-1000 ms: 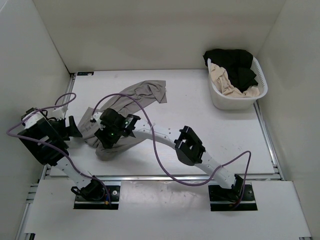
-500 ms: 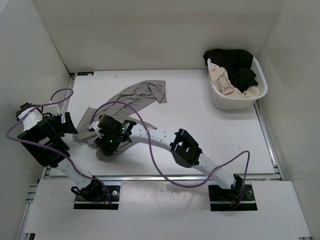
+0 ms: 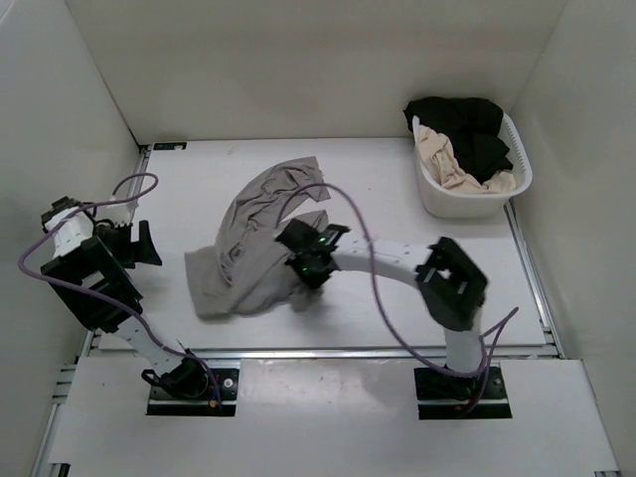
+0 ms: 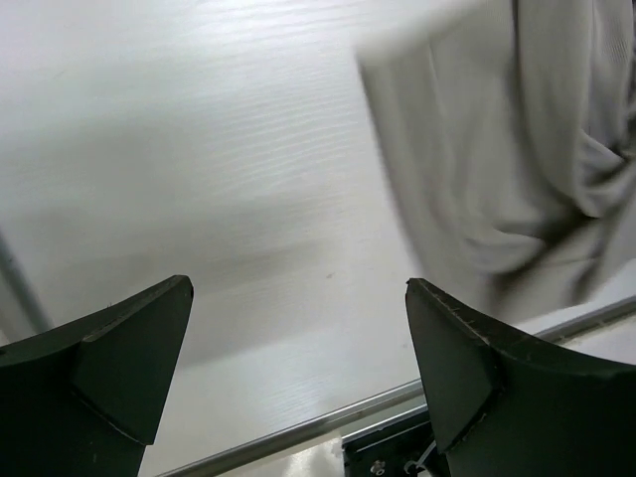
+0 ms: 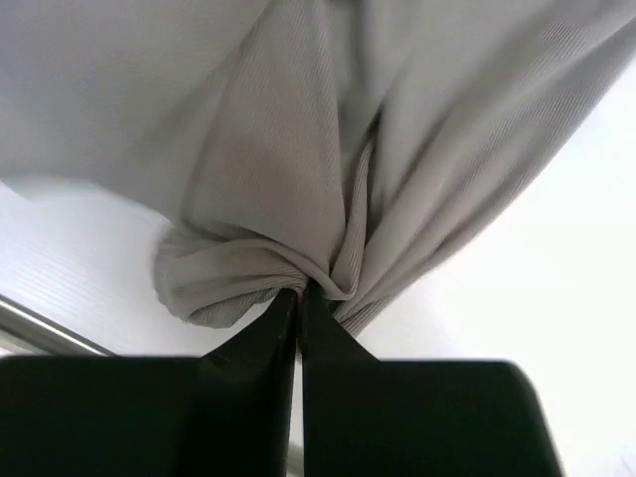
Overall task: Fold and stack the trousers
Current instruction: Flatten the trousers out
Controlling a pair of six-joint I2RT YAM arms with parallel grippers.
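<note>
- My right hand (image 5: 298, 291) is clamped tight on the trousers (image 3: 248, 248). In its wrist view the two fingers (image 5: 268, 340) meet with a bunched knot of cloth caught at the tips.
- From that pinch the taupe-grey fabric fans out toward 12 o'clock of the wrist view in long drawn creases.
- In the top view this hand sits at the 4 o'clock edge of the garment, near the middle of the table (image 3: 397, 199). The cloth runs away from it toward 9 and 11 o'clock.
- The trousers lie crumpled on the table, left of centre. One end reaches toward 12 o'clock and a broad flap lies flat at 7 o'clock.
- My left hand (image 4: 298, 288) is spread wide and holds nothing. Bare table shows between its fingers, and the trousers' edge shows at 2 o'clock of its wrist view.
- Seen from above, the left hand sits at 9 o'clock of the trousers, apart from them, by the table's left edge.
- A white basket (image 3: 467, 201) stands at the table's 2 o'clock corner, well apart from the trousers. It holds a black garment (image 3: 457, 114) and a cream garment (image 3: 447, 164).
</note>
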